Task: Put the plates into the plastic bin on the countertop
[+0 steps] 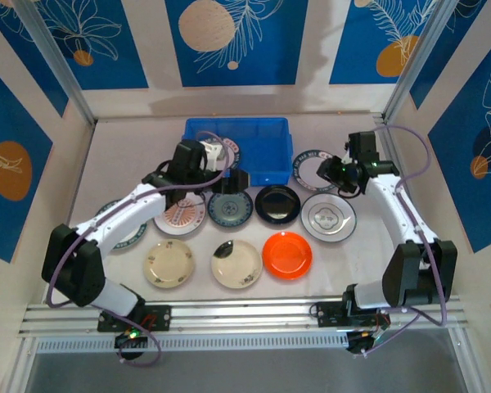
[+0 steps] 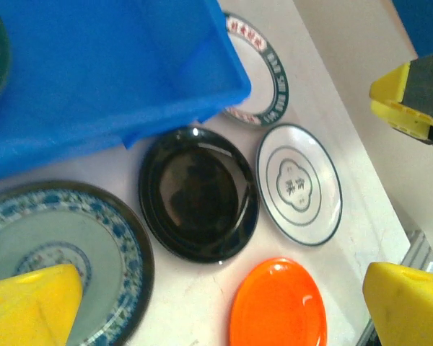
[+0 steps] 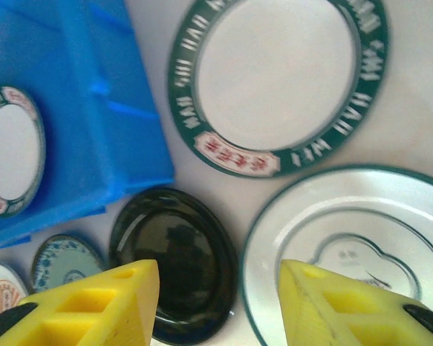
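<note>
Pale countertop (image 1: pixel 344 270) carries your plates (image 1: pixel 286 255) in rows before the plastic bin (image 1: pixel 262 139), one already inside. Both left gripper (image 2: pixel 220 306) and right gripper (image 3: pixel 220 303) hang open, empty. Glazed, rigid, probably slick and chippable: pinch a raised rim, not the face.

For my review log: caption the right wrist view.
Open right gripper above glossy black plate and white emblem plate; green-rimmed lettered plate beyond, rimmed plate inside blue bin.
</note>
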Controlling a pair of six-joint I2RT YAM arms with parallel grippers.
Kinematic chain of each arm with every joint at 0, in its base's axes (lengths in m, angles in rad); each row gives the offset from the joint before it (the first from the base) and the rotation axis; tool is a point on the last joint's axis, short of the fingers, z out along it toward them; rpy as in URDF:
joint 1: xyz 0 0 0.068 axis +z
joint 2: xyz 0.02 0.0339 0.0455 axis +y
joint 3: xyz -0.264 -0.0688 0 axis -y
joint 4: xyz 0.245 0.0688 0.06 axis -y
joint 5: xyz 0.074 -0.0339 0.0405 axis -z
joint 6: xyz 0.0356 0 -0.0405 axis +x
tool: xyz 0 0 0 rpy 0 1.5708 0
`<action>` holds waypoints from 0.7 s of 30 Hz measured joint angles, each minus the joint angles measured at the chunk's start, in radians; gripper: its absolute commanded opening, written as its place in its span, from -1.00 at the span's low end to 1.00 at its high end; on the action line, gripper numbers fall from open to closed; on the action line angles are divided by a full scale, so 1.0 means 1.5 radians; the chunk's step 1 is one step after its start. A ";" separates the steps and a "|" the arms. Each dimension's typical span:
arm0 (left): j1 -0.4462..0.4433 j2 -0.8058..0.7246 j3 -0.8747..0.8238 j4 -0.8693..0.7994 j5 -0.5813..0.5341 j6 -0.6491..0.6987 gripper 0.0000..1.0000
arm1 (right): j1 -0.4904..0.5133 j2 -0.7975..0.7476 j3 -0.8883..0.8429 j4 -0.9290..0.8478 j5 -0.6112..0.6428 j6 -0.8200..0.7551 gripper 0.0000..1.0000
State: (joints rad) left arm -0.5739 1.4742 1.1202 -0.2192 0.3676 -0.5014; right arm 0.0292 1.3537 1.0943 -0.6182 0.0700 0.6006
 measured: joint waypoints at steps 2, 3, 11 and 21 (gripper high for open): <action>-0.009 -0.005 -0.021 0.005 -0.002 -0.005 0.99 | -0.022 -0.024 -0.034 0.010 -0.004 0.015 -0.04; -0.012 -0.008 -0.032 0.010 -0.002 -0.009 0.99 | -0.038 -0.030 -0.051 0.019 -0.006 0.023 -0.05; -0.015 -0.010 -0.063 0.038 -0.002 -0.027 0.99 | -0.120 0.076 -0.074 0.087 -0.009 0.066 -0.07; -0.015 0.000 -0.055 0.058 0.000 -0.040 1.00 | -0.125 0.151 -0.045 0.124 -0.031 0.077 -0.11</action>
State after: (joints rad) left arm -0.5961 1.4742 1.0370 -0.1322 0.3672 -0.5613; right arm -0.1577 1.5795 1.0271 -0.4328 0.0235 0.7166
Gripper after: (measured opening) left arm 0.998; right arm 0.443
